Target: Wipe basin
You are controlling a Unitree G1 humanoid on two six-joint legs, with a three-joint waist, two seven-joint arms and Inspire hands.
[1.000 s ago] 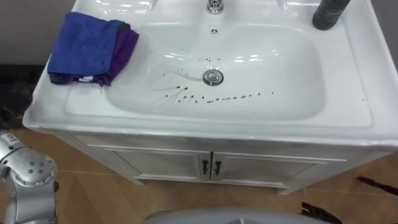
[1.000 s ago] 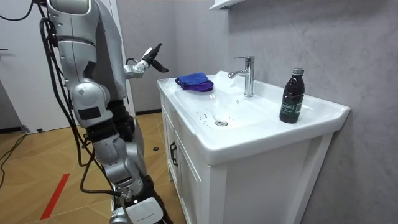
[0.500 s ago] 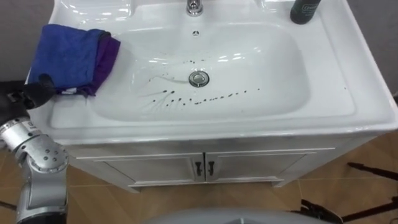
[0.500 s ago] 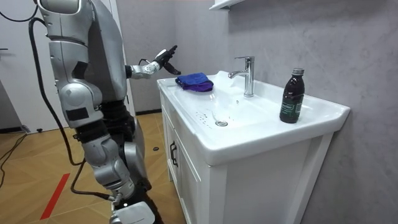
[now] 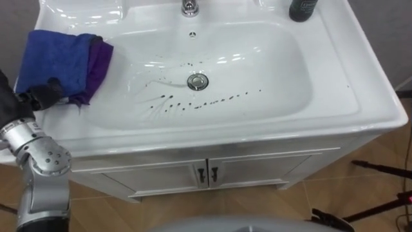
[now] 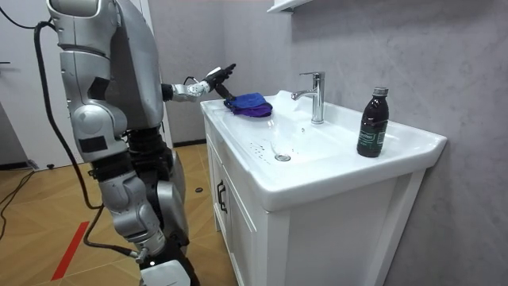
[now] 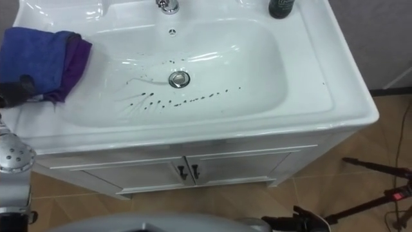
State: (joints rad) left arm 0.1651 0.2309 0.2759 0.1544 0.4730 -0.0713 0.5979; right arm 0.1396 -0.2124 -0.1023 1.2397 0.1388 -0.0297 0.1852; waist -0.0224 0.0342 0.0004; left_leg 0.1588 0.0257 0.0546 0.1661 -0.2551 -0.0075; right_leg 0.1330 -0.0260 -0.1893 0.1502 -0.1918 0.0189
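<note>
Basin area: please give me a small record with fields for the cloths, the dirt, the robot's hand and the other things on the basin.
basin: white, on a white cabinet
dirt: dark specks and streaks in the bowl, just in front of the drain
cloths: blue cloth folded over a purple cloth, on the left ledge
left hand: at the cloths' near edge, fingers look straight, not closed on them
faucet: chrome, back middle
bottle: dark, upright, back right corner
wiping: not yet begun
</note>
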